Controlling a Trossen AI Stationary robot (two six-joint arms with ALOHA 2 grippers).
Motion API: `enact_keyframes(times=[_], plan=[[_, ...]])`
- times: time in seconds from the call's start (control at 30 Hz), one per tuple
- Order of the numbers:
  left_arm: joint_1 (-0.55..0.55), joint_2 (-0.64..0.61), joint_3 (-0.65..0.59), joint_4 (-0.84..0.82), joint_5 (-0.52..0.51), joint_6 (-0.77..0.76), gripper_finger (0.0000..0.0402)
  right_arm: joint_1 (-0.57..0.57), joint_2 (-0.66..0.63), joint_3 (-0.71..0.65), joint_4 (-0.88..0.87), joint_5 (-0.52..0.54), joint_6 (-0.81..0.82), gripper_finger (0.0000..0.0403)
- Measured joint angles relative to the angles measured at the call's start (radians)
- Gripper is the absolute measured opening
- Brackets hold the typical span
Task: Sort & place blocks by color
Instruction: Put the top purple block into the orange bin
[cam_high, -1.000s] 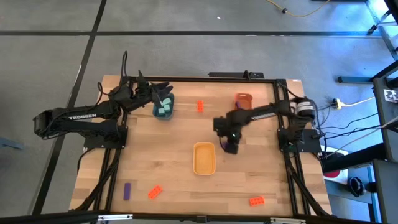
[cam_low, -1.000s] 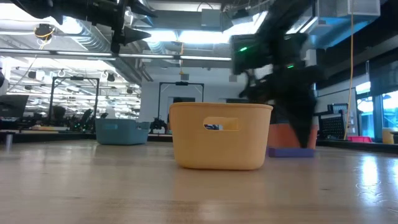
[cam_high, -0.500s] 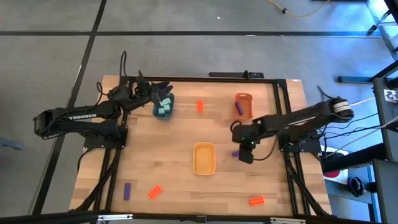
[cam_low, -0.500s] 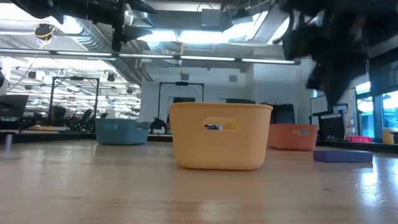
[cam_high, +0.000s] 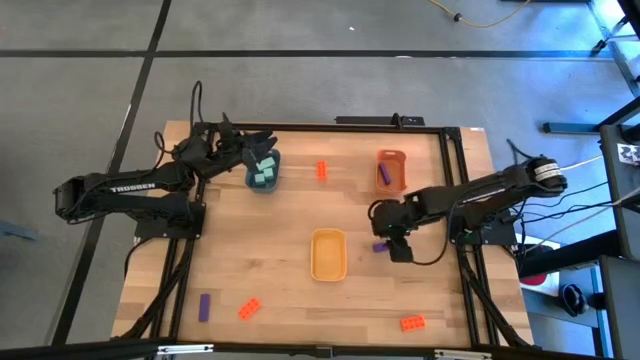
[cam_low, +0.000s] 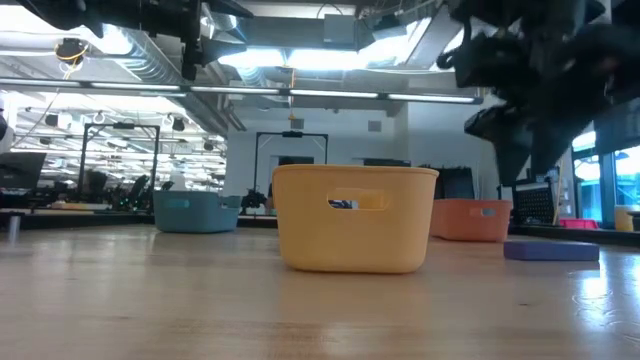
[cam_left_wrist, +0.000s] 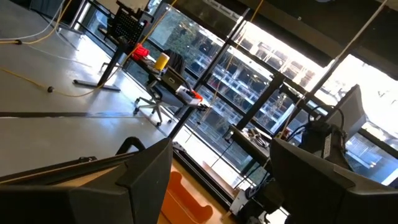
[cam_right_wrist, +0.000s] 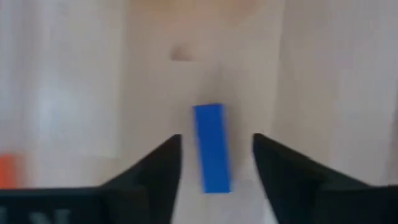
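Note:
A purple block (cam_high: 380, 246) (cam_low: 550, 250) lies flat on the table, right of the yellow tray (cam_high: 328, 272). My right gripper (cam_high: 393, 247) (cam_right_wrist: 216, 138) hangs just above it, pointing steeply down. Its fingers are open on either side of the block (cam_right_wrist: 211, 149), with a gap on both sides. My left gripper (cam_high: 262, 152) (cam_left_wrist: 217, 186) waits open above the blue tray (cam_high: 249, 180), which holds mint-green blocks (cam_high: 264, 176). The orange tray (cam_high: 392, 156) holds another purple block (cam_high: 385, 173). Orange-red blocks lie at the far middle (cam_high: 322, 170) and near the front edge (cam_high: 250, 308) (cam_high: 412, 323).
One more purple block (cam_high: 204, 306) lies near the front left. The yellow tray (cam_low: 355, 232) stands mid-table, just left of my right gripper. A dark frame (cam_high: 455, 200) runs along the table's sides. Bare wood lies between the trays.
My right gripper has gone from beside the yellow tray's far right corner toward the table's right edge and upward, turning as it went. The purple block has shifted with it toward the right and now lies flat on the table below the fingers.

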Motion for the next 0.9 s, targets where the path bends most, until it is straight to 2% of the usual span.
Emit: enact_keyframes(times=[0.13,0.23,0.6,0.9], plan=[[0.000,0.000,0.000,0.002,0.000,-0.001,0.0262,0.013,0.069,0.000,0.010,0.045,-0.047,0.0281],[0.000,0.000,0.000,0.014,0.000,-0.001,0.0262,0.027,0.119,0.000,0.007,0.030,-0.053,0.0306],[0.000,0.000,0.000,0.014,0.000,-0.003,0.0262,0.085,0.257,0.001,0.027,0.023,-0.023,0.0312],[0.000,0.000,0.000,0.014,0.000,-0.001,0.0262,0.135,0.322,0.010,0.024,0.129,0.051,0.0309]])
